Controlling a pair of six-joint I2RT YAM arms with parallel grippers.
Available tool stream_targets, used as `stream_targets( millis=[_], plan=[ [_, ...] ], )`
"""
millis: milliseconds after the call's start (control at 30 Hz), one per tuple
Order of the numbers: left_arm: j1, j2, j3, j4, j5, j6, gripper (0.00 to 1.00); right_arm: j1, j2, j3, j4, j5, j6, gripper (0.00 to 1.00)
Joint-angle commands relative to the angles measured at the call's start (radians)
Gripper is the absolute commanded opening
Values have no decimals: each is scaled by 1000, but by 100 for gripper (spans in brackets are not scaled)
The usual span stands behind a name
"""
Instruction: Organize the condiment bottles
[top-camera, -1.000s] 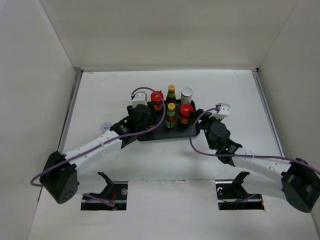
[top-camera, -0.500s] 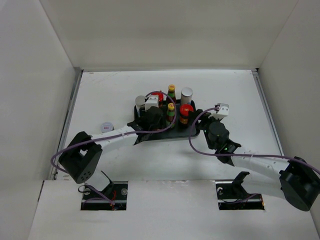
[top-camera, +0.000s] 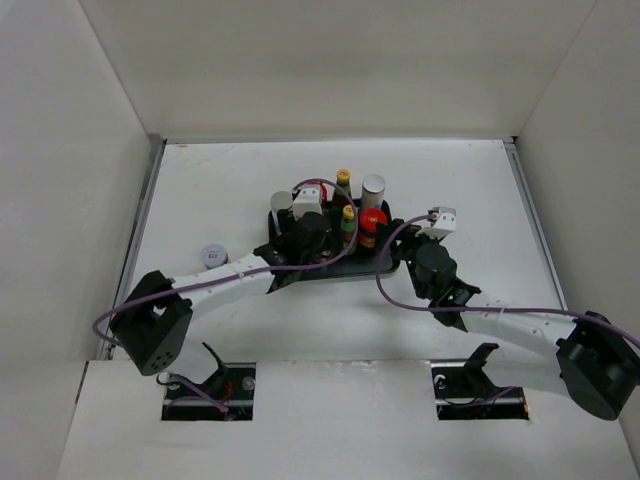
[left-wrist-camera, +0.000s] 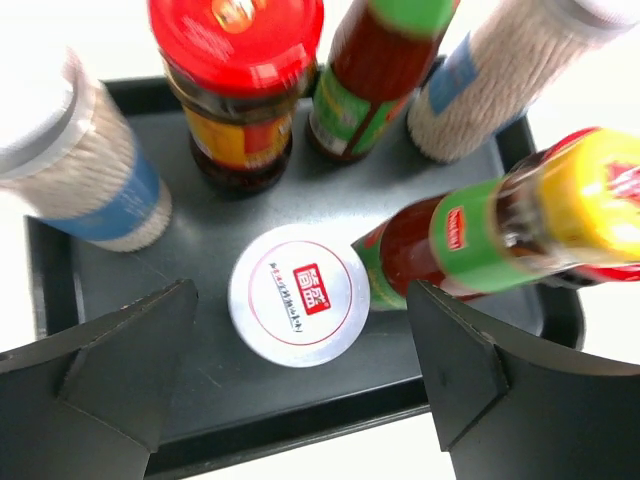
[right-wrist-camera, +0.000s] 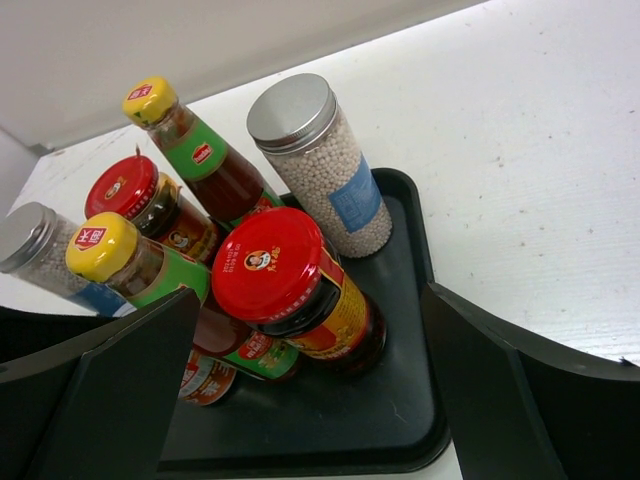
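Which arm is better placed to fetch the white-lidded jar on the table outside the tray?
Left. That jar lies left of the tray, beside the left arm; the right hand is opposite.

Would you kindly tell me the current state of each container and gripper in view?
first white-lidded jar: closed, standing on the black tray.
second white-lidded jar: closed, on the table, off the tray.
sauce bottles: capped, standing on the tray.
red-lidded jars: closed, standing on the tray.
silver-capped shakers: capped, standing on the tray.
left gripper: open, straddling the first jar, not touching.
right gripper: open, holding nothing.
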Motion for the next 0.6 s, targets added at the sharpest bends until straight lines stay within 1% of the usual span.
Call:
stream_targets(
  millis=[0, 167, 233, 333, 400, 467, 567],
  plan=[
    [-1, -110, 5, -7, -82, 4, 86, -4, -1, 17, 49, -5, 13, 100],
    [23, -266, -86, -90, -204, -25, 75, -5, -9, 14, 49, -5, 15, 100],
    [51, -349, -126, -162, -261, -73, 69, -5, -10, 14, 49, -5, 16, 100],
    [141, -470, -161, -327, -311, -149, 64, -5, -7, 14, 49, -5, 16, 100],
    [237, -536, -172, -453, -308, -195, 64, -5, -4, 14, 49, -6, 16, 100],
    [332, -584, -190, -541, -288, -215, 66, -5, -1, 15, 49, -12, 16, 100],
    [425, -621, -238, -569, -252, -214, 74, -5, 8, 20, 49, -24, 18, 100]
  ],
)
